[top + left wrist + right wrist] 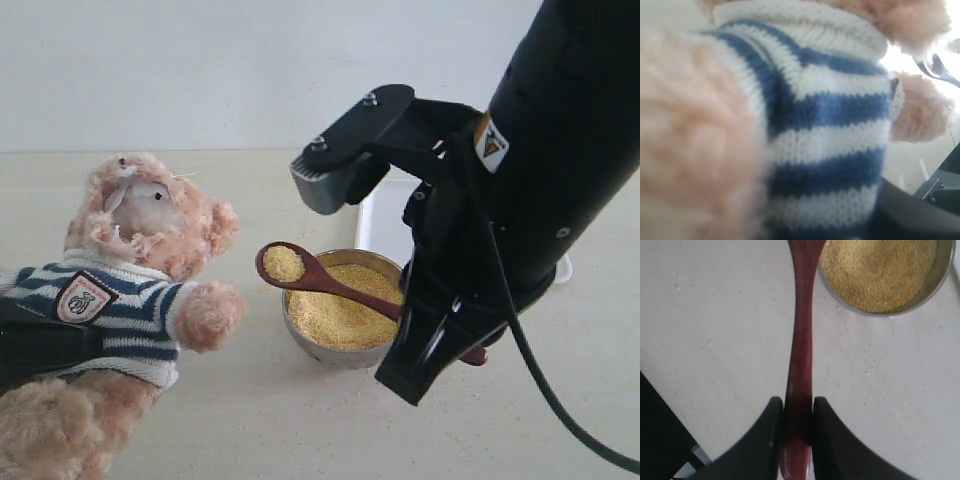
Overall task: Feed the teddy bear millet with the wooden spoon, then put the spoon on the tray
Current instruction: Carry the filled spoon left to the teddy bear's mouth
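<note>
The teddy bear (130, 290) leans back at the left, muzzle up; its striped shirt (830, 130) fills the left wrist view. My left gripper (40, 345) is a black shape clamped across its torso, with one dark finger (925, 215) showing beside the shirt. The wooden spoon (320, 280) hangs level above the steel bowl (300, 335) of millet (345, 310), a small heap of grain in its oval bowl, which points toward the bear's face. My right gripper (799, 407) is shut on the handle (801, 340) near its end. The white tray (385, 215) lies behind the bowl, mostly hidden by my right arm.
Stray grains dot the pale tabletop (715, 330) around the bowl. My bulky right arm (540, 170) fills the upper right of the exterior view. A pale wall stands behind the table.
</note>
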Motion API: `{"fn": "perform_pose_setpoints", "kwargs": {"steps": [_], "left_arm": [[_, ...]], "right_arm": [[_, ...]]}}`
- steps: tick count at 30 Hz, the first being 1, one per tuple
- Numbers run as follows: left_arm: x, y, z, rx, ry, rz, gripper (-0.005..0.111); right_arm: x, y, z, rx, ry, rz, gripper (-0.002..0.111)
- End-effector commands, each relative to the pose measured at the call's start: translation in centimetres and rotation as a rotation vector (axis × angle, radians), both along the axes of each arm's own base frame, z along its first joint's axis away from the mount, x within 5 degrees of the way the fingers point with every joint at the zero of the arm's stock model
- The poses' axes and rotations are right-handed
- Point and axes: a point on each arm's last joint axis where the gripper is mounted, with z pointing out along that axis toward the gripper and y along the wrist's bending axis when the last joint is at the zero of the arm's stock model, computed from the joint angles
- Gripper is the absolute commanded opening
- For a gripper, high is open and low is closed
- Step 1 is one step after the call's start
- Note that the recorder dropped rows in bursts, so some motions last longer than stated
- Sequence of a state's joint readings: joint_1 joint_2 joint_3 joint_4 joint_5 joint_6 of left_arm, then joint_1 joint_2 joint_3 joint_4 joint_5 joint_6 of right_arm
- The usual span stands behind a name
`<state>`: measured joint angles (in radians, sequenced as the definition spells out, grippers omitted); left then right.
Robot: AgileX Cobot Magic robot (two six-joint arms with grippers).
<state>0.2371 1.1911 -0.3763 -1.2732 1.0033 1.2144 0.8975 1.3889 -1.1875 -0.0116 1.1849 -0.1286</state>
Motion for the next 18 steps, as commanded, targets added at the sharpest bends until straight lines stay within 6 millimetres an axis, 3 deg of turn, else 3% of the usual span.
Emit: {"fn": "perform_pose_setpoints", "kwargs": {"steps": [1,18], "left_arm": [[0.0,-0.1,0.1,-0.024,-0.003,-0.001,0.005],[0.0,-0.1,0.1,-0.023,-0.003,0.001,0.005]], "right_arm": [[-0.5,0.7,1.6,0.024,-0.022,0.019,0.000],[-1.0,3.9,3.1,0.033,-0.094,0.088,0.000]]}}
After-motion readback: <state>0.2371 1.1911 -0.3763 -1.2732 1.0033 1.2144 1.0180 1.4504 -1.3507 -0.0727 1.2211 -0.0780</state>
